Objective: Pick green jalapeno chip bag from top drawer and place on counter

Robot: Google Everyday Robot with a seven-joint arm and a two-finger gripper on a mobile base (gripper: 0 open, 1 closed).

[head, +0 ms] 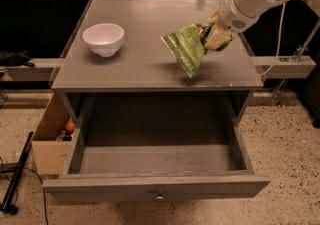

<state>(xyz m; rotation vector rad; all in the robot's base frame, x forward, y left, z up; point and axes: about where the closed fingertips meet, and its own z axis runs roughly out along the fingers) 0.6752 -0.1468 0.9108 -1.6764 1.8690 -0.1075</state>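
Note:
The green jalapeno chip bag (186, 48) hangs tilted above the right half of the counter (140, 61), its lower corner close to the surface. My gripper (212, 36) is opening on the bag's upper right edge, with the white arm reaching in from the upper right. The top drawer (155, 186) is pulled wide open below the counter's front edge, and its inside shows nothing in it. Its small metal knob (159, 197) sits at the middle of the front.
A white bowl (103, 38) stands on the left part of the counter. A brown cardboard box (52, 139) with small items sits on the floor to the left of the drawer. A black pole (17, 176) lies on the speckled floor at lower left.

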